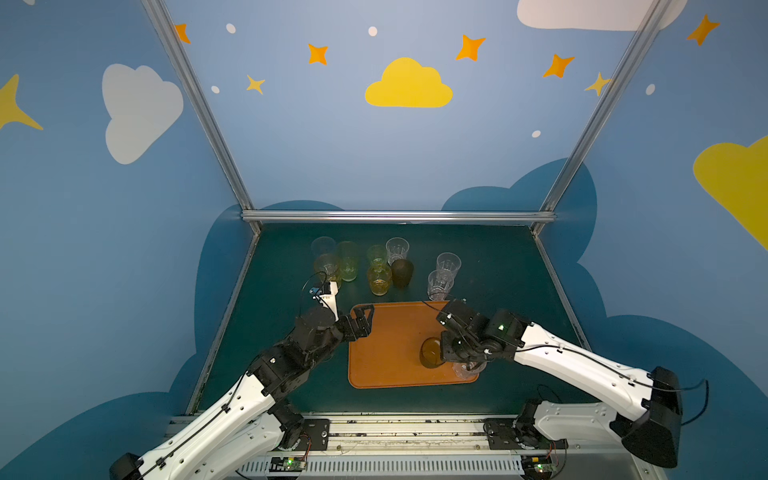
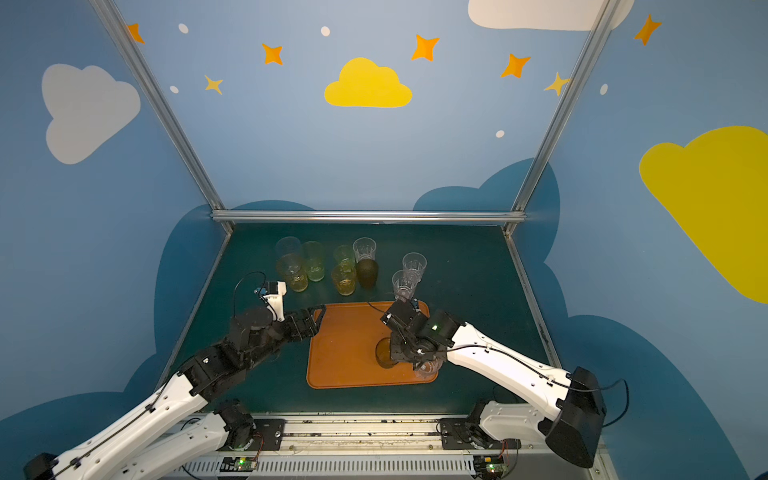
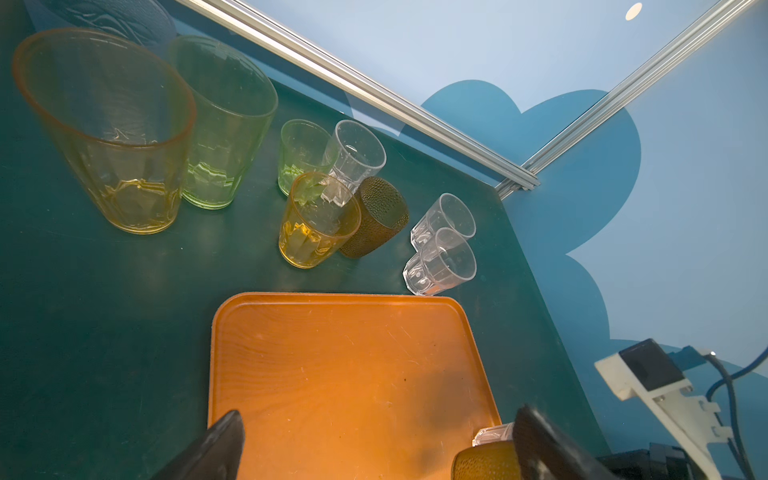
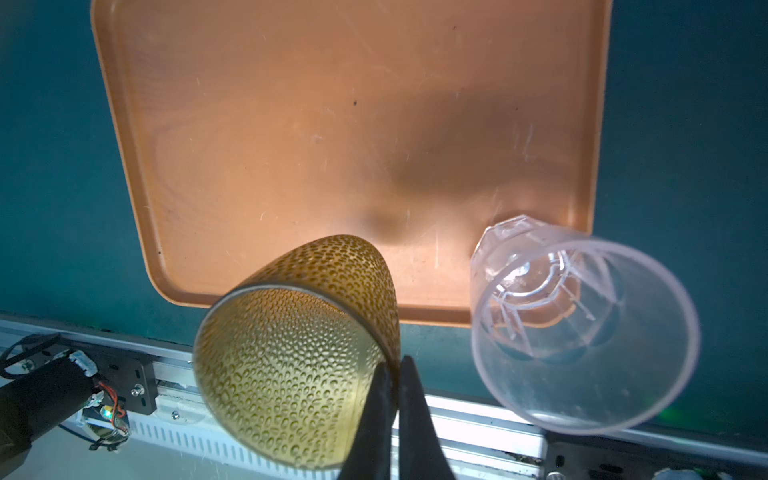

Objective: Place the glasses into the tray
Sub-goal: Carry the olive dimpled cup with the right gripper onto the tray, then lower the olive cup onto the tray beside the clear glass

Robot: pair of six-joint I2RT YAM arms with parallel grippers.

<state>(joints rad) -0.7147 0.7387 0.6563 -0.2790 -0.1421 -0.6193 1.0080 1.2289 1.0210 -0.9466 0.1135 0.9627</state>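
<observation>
Two of the eleven glasses are at the tray point(image 1: 386, 353), a flat orange-brown rectangle with rounded corners and a low rim. It lies on the dark green table point(image 1: 498, 270) between the arms.

- A corner clear tumbler point(image 4: 582, 332), faceted at the base, stands mouth up in the tray's near right corner.
- Just beside it is a smoky-brown dimpled tumbler point(image 4: 291, 374), mouth up over the tray's near part. Whether its base touches the tray floor cannot be told.
- The right gripper point(image 4: 397, 370) is pinched on this tumbler's wall at the rim, one finger inside and one outside.

Nine glasses stand on the table beyond the tray's far edge:

- Left group: a left blue tumbler point(image 1: 322, 245), a tall yellow tumbler point(image 1: 328, 268) and a tall green tumbler point(image 1: 348, 262).
- Middle group, tightly packed: a short green tumbler point(image 1: 377, 254), a short amber tumbler point(image 1: 379, 280), a middle clear tumbler point(image 1: 397, 249) and a second brown tumbler point(image 1: 402, 272).
- Right group: a rear clear tumbler point(image 1: 449, 264) and a front clear tumbler point(image 1: 439, 284). The front one is just beside the tray's far edge.

The left gripper point(image 1: 361, 320) hangs over the tray's far left corner with its fingers spread wide, holding nothing. In both top views the right arm's wrist covers part of the tray's right half.
</observation>
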